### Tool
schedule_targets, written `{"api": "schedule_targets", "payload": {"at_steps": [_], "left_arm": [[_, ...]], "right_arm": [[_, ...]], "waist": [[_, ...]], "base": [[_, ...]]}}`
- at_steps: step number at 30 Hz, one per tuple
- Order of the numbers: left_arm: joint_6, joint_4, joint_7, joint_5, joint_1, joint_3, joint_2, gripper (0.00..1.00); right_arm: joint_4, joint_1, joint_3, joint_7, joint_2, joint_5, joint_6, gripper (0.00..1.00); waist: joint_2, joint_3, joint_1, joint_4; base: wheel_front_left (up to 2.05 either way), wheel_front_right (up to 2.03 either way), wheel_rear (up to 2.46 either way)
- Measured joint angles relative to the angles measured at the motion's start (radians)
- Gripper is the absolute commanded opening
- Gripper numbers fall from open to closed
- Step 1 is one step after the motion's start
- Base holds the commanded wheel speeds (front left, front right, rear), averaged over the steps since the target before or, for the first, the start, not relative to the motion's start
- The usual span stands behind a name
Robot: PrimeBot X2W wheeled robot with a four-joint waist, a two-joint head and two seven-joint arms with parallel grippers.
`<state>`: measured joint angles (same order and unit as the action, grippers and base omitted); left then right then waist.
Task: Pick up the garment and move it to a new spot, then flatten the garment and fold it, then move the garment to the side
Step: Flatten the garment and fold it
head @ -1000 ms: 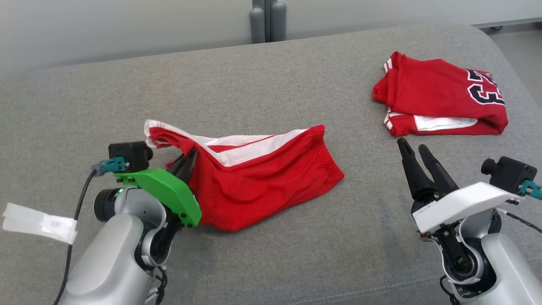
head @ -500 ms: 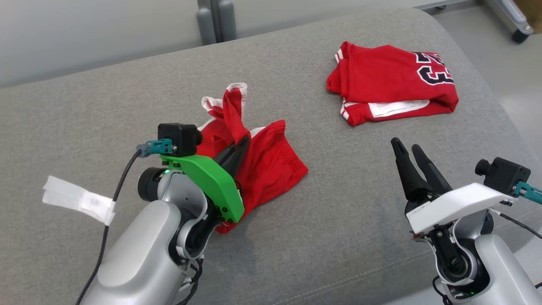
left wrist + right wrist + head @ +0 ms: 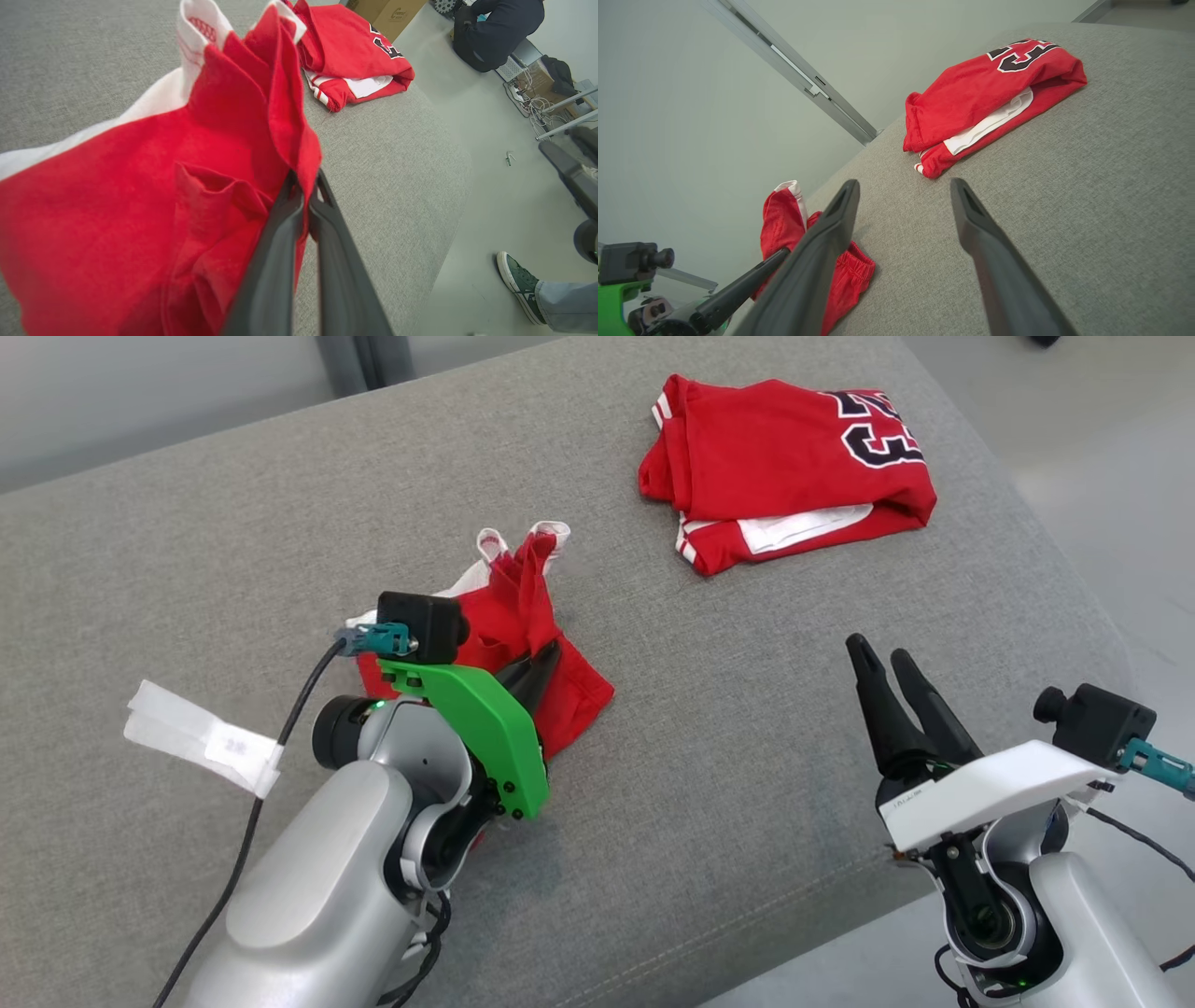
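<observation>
On the grey cushion (image 3: pixel 747 728), left of centre, the shorts (image 3: pixel 509 607) sat bunched and partly lifted by your left tool (image 3: pixel 549 653), which pinched a fold. Your right tool (image 3: pixel 876 649) stood spread and empty. The cloth looked light and limp, so grip the waistband or hem corners. A folded jersey (image 3: pixel 775 448) lay beyond, and someone's foot (image 3: pixel 516 284) rested on the floor (image 3: pixel 490 200).

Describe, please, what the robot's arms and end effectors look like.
Both arms are rounded silver-grey. The left end effector has two long dark tapered fingers on a green bracket; the right end effector matches, on a white bracket. The left's black cable carries a white tag.
</observation>
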<state>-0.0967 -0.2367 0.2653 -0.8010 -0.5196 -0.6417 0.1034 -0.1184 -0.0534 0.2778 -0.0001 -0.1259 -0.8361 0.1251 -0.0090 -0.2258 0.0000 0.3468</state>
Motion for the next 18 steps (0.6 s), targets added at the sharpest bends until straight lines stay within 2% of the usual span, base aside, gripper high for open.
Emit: {"api": "schedule_targets", "payload": {"at_steps": [3, 4, 5, 6, 7, 8, 15, 18], "left_arm": [[0.0, -0.017, 0.008, 0.007, -0.001, -0.008, 0.0, 0.0], [0.0, -0.02, 0.008, 0.007, -0.001, -0.01, 0.0, 0.14], [0.0, -0.02, 0.008, 0.007, -0.001, -0.01, 0.0, 0.4], [0.0, -0.024, 0.008, 0.007, -0.002, -0.01, 0.0, 0.4], [0.0, -0.026, 0.008, 0.007, -0.003, -0.01, 0.0, 0.78], [0.0, -0.029, 0.008, 0.007, -0.004, -0.01, -0.001, 1.0], [0.001, -0.037, 0.014, 0.004, -0.016, -0.016, -0.018, 1.0], [0.015, -0.023, 0.005, 0.003, -0.02, -0.019, -0.023, 1.0]], "right_arm": [[0.001, 0.0, -0.001, -0.01, 0.002, 0.0, 0.0, 1.0], [0.002, 0.0, -0.004, -0.014, 0.002, 0.0, 0.0, 1.0], [0.002, 0.0, -0.004, -0.014, 0.002, 0.0, 0.0, 1.0], [0.002, 0.0, -0.006, -0.017, 0.002, 0.0, 0.0, 1.0], [0.003, 0.0, -0.007, -0.018, 0.002, 0.0, 0.0, 1.0], [0.005, 0.0, -0.008, -0.019, 0.002, 0.0, 0.0, 1.0], [0.014, 0.0, -0.021, -0.03, 0.0, 0.003, 0.0, 1.0], [0.019, 0.0, -0.032, -0.035, -0.006, 0.007, 0.0, 1.0]], "waist": [[0.0, -0.016, 0.0, 0.017], [0.0, -0.02, 0.0, 0.021], [0.0, -0.02, 0.0, 0.021], [0.0, -0.024, 0.0, 0.024], [0.0, -0.027, 0.0, 0.027], [0.0, -0.03, 0.0, 0.028], [0.0, -0.025, 0.0, 0.005], [0.0, -0.018, 0.0, -0.012]], "base": [[0.0, 0.0, 0.0], [0.0, 0.0, 0.0], [0.0, 0.0, 0.0], [0.0, 0.0, 0.0], [0.0, 0.0, 0.0], [0.0, 0.0, 0.0], [0.0, 0.0, 0.0], [0.0, 0.0, 0.0]]}}
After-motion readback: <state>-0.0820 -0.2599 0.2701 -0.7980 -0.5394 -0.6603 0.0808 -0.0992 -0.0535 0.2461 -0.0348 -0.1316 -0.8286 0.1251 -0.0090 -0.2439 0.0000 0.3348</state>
